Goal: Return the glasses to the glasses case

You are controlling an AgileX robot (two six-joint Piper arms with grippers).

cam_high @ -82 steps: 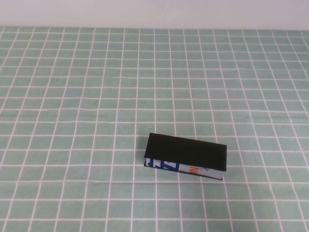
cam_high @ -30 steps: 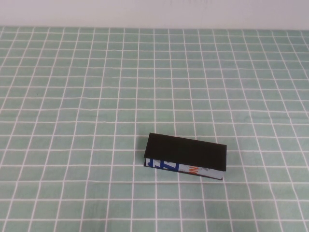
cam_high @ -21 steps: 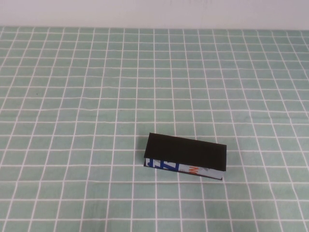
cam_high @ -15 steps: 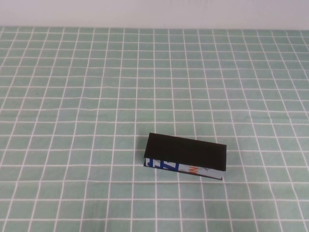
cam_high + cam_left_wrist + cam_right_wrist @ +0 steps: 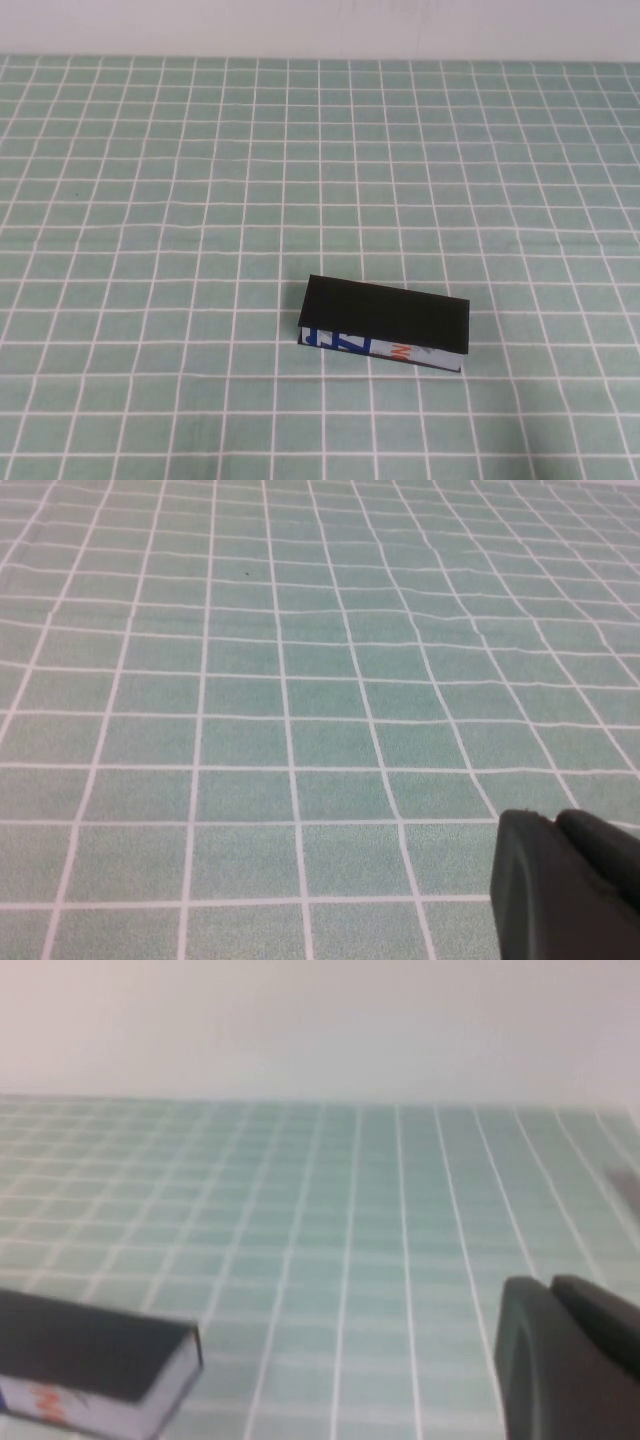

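On checked cloth (image 5: 150, 200): boxy black (lidded) glasses case (image 5: 386, 322).

The case (image 5: 387, 317) is a rectangular black box with its lid shut. It lies flat on the worktop (image 5: 150, 200), in the near half of the high view, slightly right of centre. Its long axis runs left to right, with the right end turned a little nearer the robot. The front edge faces the robot; it is white with blue and orange print. In the right wrist view, one end of the case (image 5: 95, 1360) shows the same black top and white printed edge. The glasses are not visible.
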